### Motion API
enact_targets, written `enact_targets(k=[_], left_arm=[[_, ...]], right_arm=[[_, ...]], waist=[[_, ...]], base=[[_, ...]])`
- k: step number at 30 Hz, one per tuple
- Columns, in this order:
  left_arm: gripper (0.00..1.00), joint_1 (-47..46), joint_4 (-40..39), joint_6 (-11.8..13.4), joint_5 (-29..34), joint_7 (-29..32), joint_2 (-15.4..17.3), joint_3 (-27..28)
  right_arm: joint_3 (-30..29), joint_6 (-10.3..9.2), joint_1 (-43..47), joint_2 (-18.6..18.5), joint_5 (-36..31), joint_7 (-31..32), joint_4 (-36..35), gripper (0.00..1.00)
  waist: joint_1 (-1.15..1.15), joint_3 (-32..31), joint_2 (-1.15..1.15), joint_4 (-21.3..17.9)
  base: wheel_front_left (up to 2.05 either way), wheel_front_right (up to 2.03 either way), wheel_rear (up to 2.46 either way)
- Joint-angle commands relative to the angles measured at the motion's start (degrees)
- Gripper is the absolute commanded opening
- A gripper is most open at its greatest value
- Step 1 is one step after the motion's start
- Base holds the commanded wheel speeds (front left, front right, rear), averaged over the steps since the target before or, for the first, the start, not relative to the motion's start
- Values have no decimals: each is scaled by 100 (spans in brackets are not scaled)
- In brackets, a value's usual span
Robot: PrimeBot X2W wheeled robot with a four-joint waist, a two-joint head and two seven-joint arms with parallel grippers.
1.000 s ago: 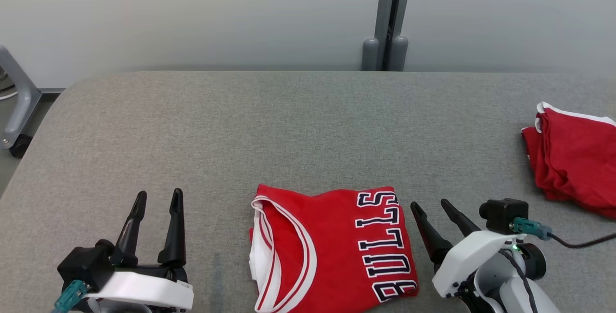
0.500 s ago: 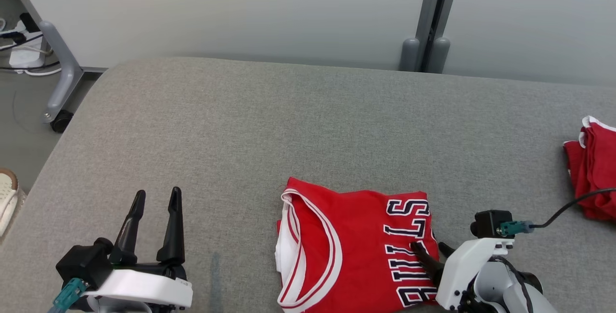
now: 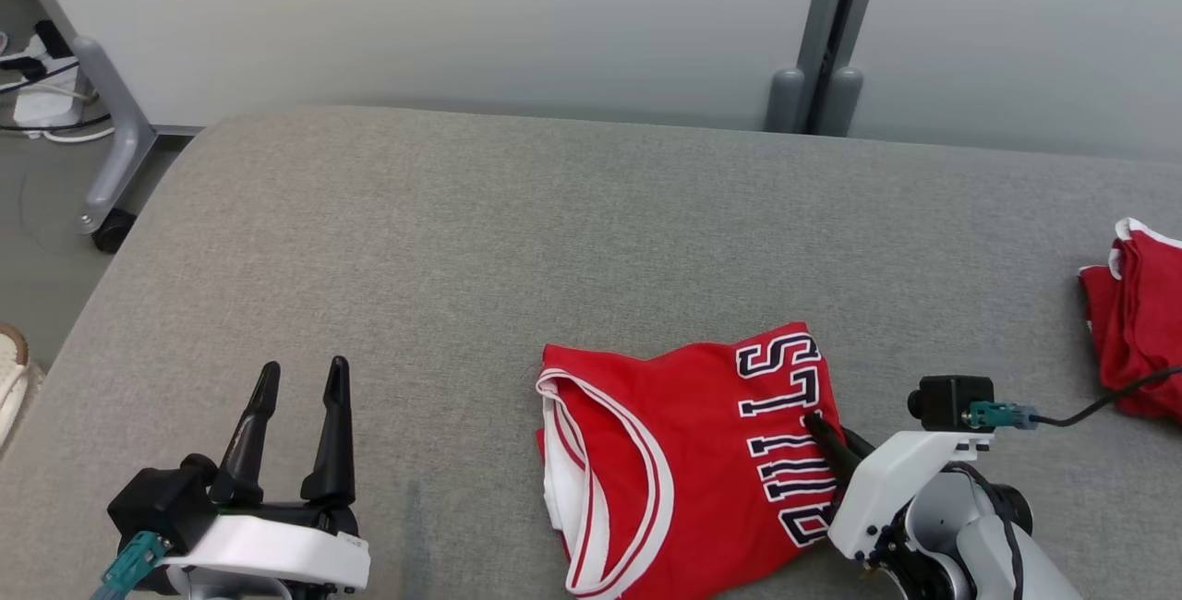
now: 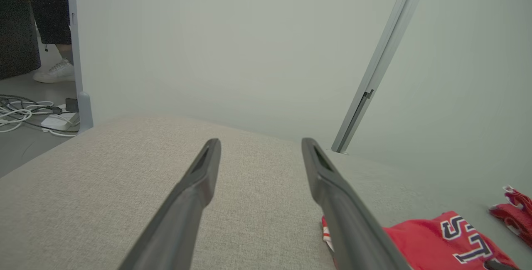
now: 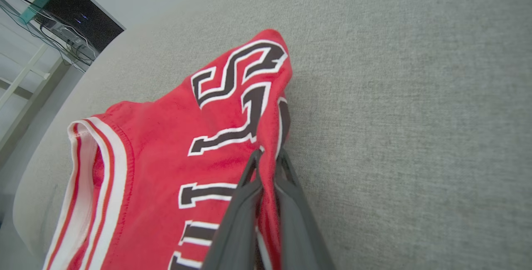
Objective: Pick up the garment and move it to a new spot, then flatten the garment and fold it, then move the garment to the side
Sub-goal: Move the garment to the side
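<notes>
The garment is a folded red jersey (image 3: 688, 448) with white trim and dark lettering, lying near the front edge of the grey table (image 3: 517, 240). My right gripper (image 3: 822, 429) is shut on the jersey's right edge, and that edge is still on the table. In the right wrist view the two fingers (image 5: 268, 158) pinch the red cloth (image 5: 166, 153) between them. My left gripper (image 3: 300, 377) hovers open at the lower left, well apart from the jersey. Its spread fingers (image 4: 259, 147) hold nothing, with the jersey (image 4: 444, 241) off to their right.
A second red garment (image 3: 1136, 332) lies bunched at the table's right edge. Behind the table stands a pale wall with a grey post (image 3: 817, 28). On the floor at left are a wheeled grey frame leg (image 3: 106, 129), cables and a person's shoe (image 3: 9, 369).
My right gripper moved in onto the jersey's right edge and shut on it, skewing that side. The camera swung left after the first frame. The left arm has moved a little sideways.
</notes>
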Motion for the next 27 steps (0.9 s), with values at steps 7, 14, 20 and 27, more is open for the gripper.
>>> enact_targets(k=[7,14,20,27], left_arm=[[100,-27,-104,-9,-60,-23,100,-143],[100,-140,-180,-9,-59,-23,157,-415],[100,-240,-238,-9,-99,-23,193,-758],[100,-269,-213,-9,-146,-23,255,-900]], right_arm=[[-186,-1,-36,-51,-271,-376,-180,0],[-185,0,121,-49,-289,-485,-448,0],[-275,0,299,-45,-326,-536,-707,0],[-225,0,406,-44,-348,-581,-985,0]], waist=[[0,54,0,-696],[0,83,0,-1325],[0,136,0,-1878],[0,202,0,-2361]], base=[[0,0,0],[0,0,0],[0,0,0],[0,0,0]])
